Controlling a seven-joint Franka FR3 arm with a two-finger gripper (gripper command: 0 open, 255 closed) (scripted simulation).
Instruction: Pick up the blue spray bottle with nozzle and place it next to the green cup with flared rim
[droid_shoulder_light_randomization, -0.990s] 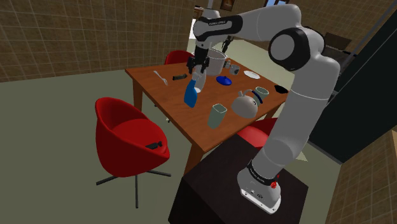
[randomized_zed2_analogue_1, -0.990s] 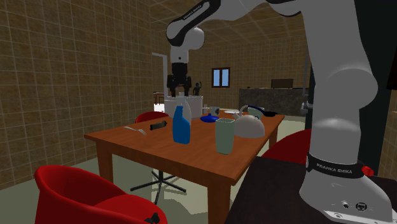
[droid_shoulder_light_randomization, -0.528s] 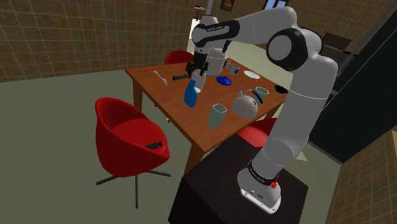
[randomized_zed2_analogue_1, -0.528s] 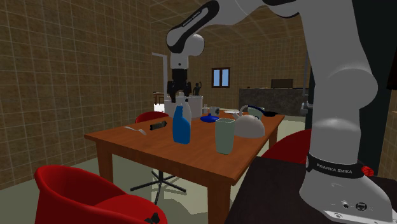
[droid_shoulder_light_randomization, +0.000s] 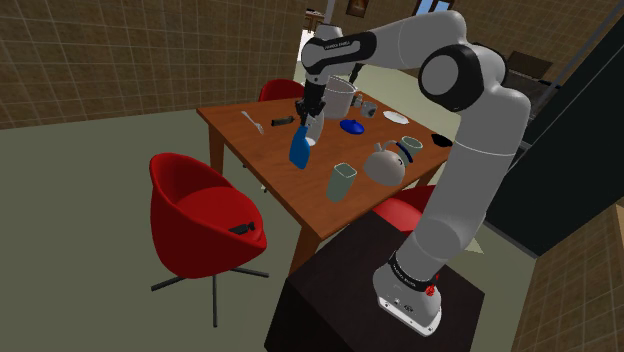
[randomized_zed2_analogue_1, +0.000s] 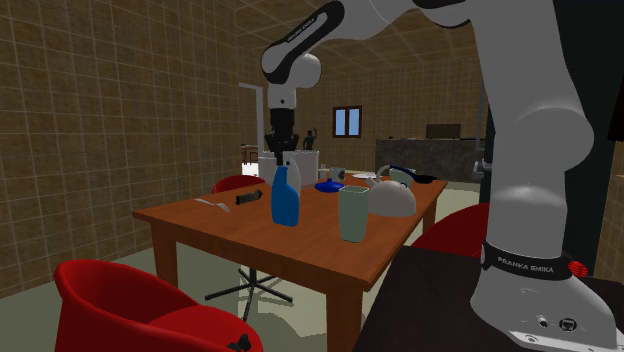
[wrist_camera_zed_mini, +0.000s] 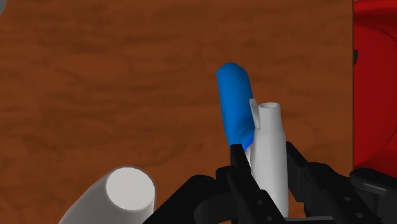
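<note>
The blue spray bottle (droid_shoulder_light_randomization: 298, 149) with a white nozzle stands upright on the brown wooden table (droid_shoulder_light_randomization: 255, 152), toward the shoulder view's left of the green cup (droid_shoulder_light_randomization: 340, 181). My gripper (droid_shoulder_light_randomization: 309, 118) comes down on it from above and is shut on the white nozzle. In the wrist view the black fingers (wrist_camera_zed_mini: 240, 159) clasp the white nozzle (wrist_camera_zed_mini: 269, 149), and the blue body (wrist_camera_zed_mini: 232, 102) shows beyond them, with the gripper (wrist_camera_zed_mini: 266, 158) around its top. In the second exterior view the bottle (randomized_zed2_analogue_1: 285, 198) stands left of the cup (randomized_zed2_analogue_1: 352, 213), under the gripper (randomized_zed2_analogue_1: 283, 150).
A grey kettle (droid_shoulder_light_randomization: 383, 163), a white pot (droid_shoulder_light_randomization: 340, 97), a blue plate (droid_shoulder_light_randomization: 351, 126), a fork (droid_shoulder_light_randomization: 252, 122) and a small black object (droid_shoulder_light_randomization: 279, 122) share the table. A red chair (droid_shoulder_light_randomization: 200, 215) stands by the table's near-left edge. A white cylinder (wrist_camera_zed_mini: 121, 194) lies near the gripper.
The gripper came down a little over the bottle's top and its fingers closed on the white nozzle. The bottle has stayed in place.
</note>
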